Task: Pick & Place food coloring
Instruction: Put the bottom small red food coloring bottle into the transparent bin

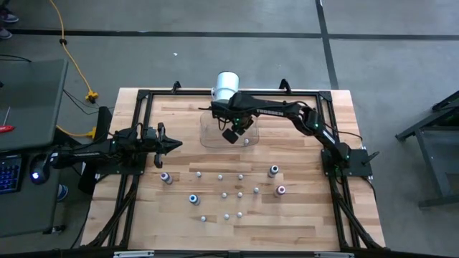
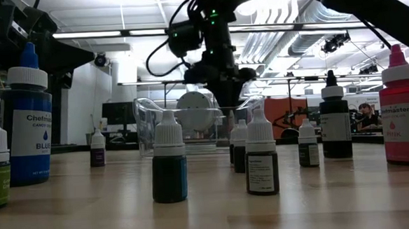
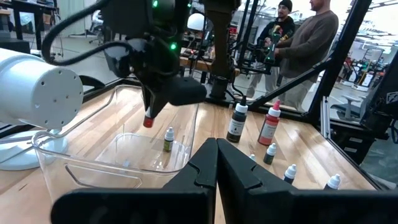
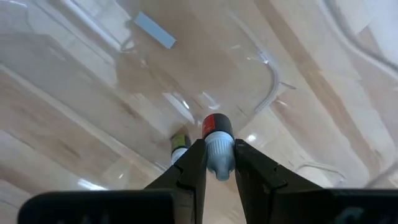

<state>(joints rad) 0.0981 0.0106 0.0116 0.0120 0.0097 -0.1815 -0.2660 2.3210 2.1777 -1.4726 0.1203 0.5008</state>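
On my left, the left gripper (image 1: pixel 174 144) hangs over the table (image 1: pixel 301 222) near its left edge, well clear of the bottles, its jaws clenched on nothing; in the left wrist view the two dark fingers (image 3: pixel 239 174) meet in a point.

Toward the middle, the loose bottles (image 1: pixel 222 194) stand scattered on the near half of the table: small white-capped ones, a blue bottle (image 1: pixel 193 198) among them on the left side, and a pink bottle (image 1: pixel 281 190) on the right side. From the low view I see them upright, the blue one (image 2: pixel 26 117) tall at the left and the pink one (image 2: pixel 402 107) at the far right.

Behind them sits the clear tub (image 1: pixel 215 132) with a white cylinder (image 1: pixel 226 86) just beyond its far rim. One small bottle (image 3: pixel 168 139) already stands upright inside the tub.

The right gripper (image 1: pixel 231 134) reaches in from the right arm and hovers over the tub, pointing down. Its jaws grasp a tiny red bottle (image 4: pixel 217 149) by the whitish cap end, the red body sticking out past the tips. That bottle (image 3: pixel 148 121) hangs above the tub floor, not touching it.

Two people stand in the room beyond the table.
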